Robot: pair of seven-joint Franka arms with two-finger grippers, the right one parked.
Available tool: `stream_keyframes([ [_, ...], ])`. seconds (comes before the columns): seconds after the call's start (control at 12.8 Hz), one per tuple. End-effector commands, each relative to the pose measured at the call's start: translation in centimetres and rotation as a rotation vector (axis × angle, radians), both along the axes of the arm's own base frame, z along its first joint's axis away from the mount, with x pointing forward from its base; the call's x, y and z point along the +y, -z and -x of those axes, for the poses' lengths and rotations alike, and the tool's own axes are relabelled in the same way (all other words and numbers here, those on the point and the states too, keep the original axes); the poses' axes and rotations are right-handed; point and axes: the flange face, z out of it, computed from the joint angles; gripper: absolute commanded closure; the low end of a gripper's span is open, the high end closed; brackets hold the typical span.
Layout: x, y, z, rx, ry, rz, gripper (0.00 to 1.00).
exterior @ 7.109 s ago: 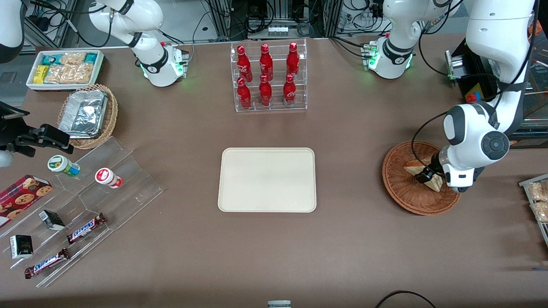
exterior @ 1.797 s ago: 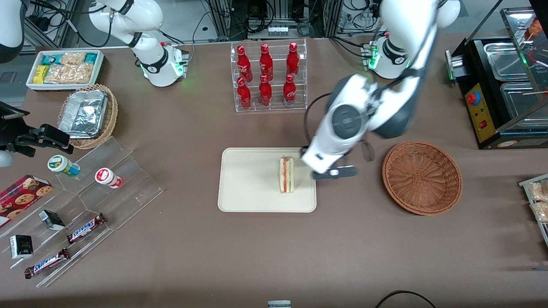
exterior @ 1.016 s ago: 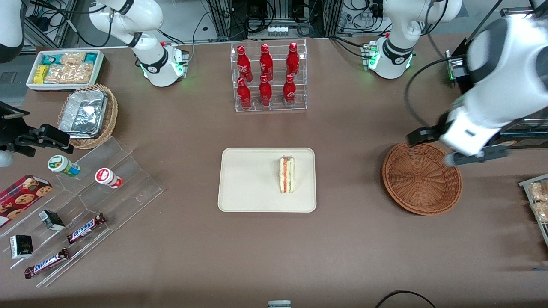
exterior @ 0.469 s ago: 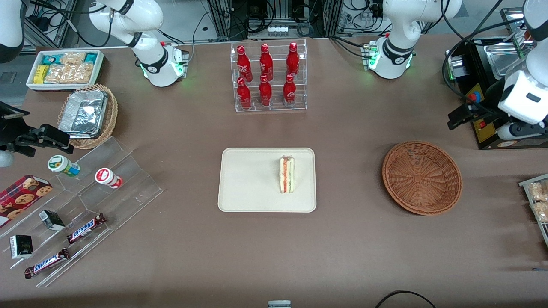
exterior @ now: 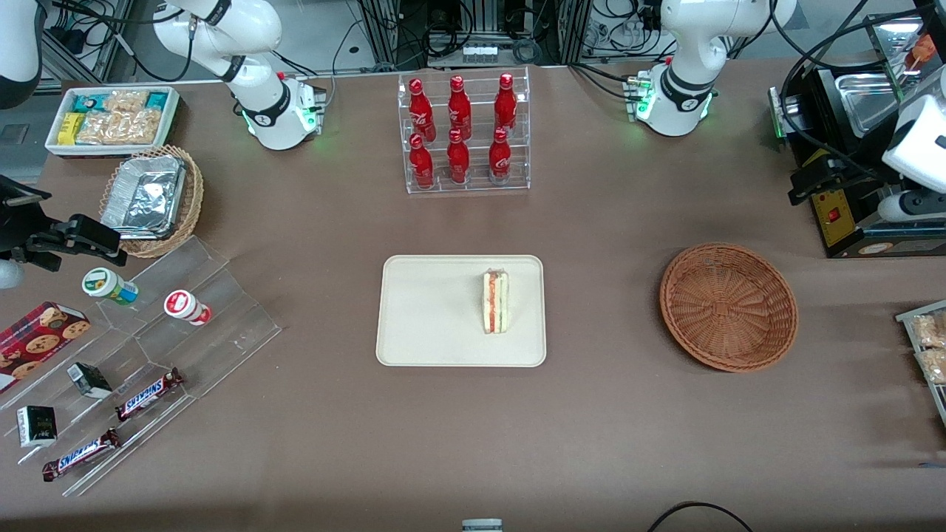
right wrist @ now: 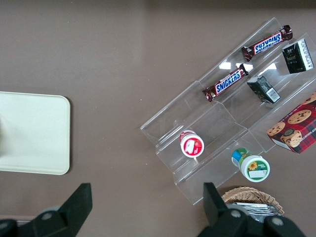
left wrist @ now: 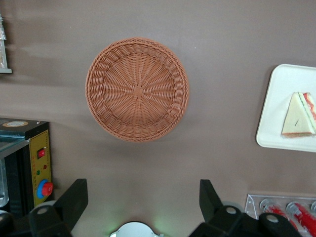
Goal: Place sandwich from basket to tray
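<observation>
The sandwich [exterior: 495, 301] stands on its edge on the cream tray [exterior: 429, 310], near the tray's end that faces the basket, with its red and green filling showing. It also shows in the left wrist view as a pale wedge [left wrist: 298, 116] on the tray [left wrist: 281, 98]. The round reddish-brown basket [exterior: 728, 307] [left wrist: 137, 90] holds nothing. My gripper [exterior: 857, 193] [left wrist: 142, 197] hangs high at the working arm's end of the table, farther from the front camera than the basket. It is open, with nothing between its fingers.
A black machine with a yellow panel [exterior: 835, 214] sits to one side of the gripper. A clear rack of red bottles [exterior: 465, 133] stands farther from the front camera than the tray. A clear stepped display of snacks [exterior: 148, 355] and a foil-pan basket [exterior: 151, 199] lie toward the parked arm's end.
My gripper has risen from above the basket and swung toward the black machine at the working arm's end. The sandwich has gone from the basket to the tray.
</observation>
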Motion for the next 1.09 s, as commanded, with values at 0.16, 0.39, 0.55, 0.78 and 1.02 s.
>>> stream_keyframes([
  [0.16,0.5,-2.3,0.51,-0.015,0.081,-0.009,0.0],
  [0.39,0.71,-2.12,0.65,-0.011,0.089,-0.011,0.0],
  [0.55,0.82,-2.3,0.84,-0.014,0.087,-0.012,0.0],
  [0.78,1.04,-2.04,0.82,-0.009,0.086,-0.045,0.0],
  [1.02,0.87,-1.44,0.75,-0.004,0.086,-0.045,0.0],
])
